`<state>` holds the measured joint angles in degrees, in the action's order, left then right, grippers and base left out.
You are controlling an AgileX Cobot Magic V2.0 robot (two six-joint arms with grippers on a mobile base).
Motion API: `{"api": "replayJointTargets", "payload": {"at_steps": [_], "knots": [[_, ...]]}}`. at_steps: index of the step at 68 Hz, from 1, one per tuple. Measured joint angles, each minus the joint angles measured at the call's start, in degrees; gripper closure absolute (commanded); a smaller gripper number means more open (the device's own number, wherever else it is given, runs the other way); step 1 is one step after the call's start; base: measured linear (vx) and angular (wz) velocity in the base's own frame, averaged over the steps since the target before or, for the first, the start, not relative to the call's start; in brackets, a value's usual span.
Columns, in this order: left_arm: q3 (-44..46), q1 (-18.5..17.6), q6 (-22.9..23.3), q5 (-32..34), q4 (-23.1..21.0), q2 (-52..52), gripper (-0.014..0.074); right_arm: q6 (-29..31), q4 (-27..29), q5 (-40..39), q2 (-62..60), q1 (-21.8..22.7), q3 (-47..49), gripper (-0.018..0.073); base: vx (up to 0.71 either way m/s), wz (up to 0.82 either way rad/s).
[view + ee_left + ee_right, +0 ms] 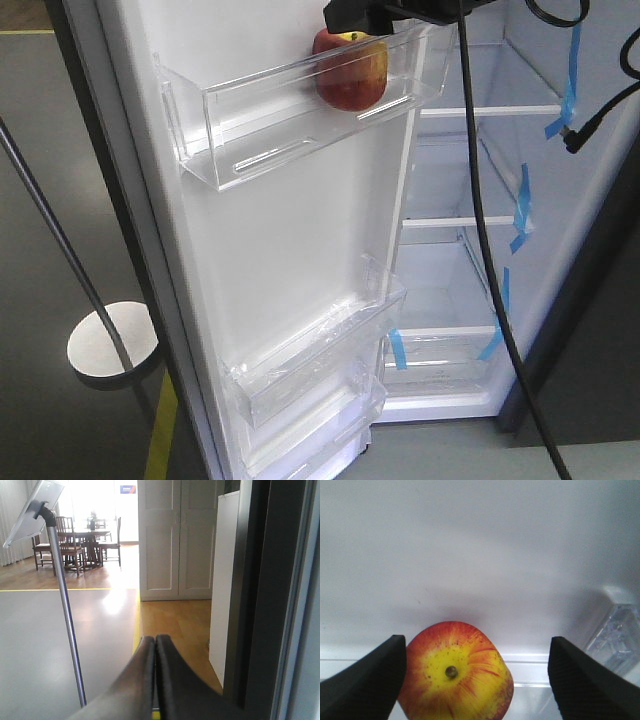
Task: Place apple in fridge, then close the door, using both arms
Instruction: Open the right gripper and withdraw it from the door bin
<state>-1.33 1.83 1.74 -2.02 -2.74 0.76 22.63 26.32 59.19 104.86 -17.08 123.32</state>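
Observation:
The red and yellow apple (350,70) sits in the clear upper bin (260,130) of the open door (300,240), at the bin's right end. My right gripper (365,20) hangs just above it, open. In the right wrist view the apple (455,675) lies between the fingers, close against the left finger (370,680) and well apart from the right one (590,680). The fridge (470,290) stands open behind, showing white shelves. My left gripper (155,640) is shut and empty, held back from the door, with its dark outer edge (265,590) ahead to the right.
Two more clear bins (320,350) sit lower on the door. A black cable (485,230) hangs across the fridge opening, near blue tape strips (520,205). Left of the door stands a thin pole (65,615) on a round base (110,345). A yellow floor line (160,440) runs below.

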Motion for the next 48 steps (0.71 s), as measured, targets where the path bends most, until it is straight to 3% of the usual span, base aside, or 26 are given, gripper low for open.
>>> {"api": "replayJointTargets", "payload": {"at_steps": [10,19,35,48], "knots": [[0.00,0.00,0.00,0.00,0.00,0.00,0.0603,-1.77,0.14,2.98,-3.32,0.00,-0.82,-0.0007,0.00,0.00],[0.00,0.00,0.00,0.00,0.00,0.00,0.0603,-2.30,0.32,2.54,-9.03,-0.85,-7.15,0.0002,0.00,0.00],[0.00,0.00,0.00,0.00,0.00,0.00,0.0603,-0.66,0.22,-5.99,-23.50,-5.88,-29.85,0.0003,0.00,0.00],[0.00,0.00,0.00,0.00,0.00,0.00,0.0603,-0.54,0.22,-10.84,-36.04,-7.05,-47.55,0.0003,0.00,0.00]]}}
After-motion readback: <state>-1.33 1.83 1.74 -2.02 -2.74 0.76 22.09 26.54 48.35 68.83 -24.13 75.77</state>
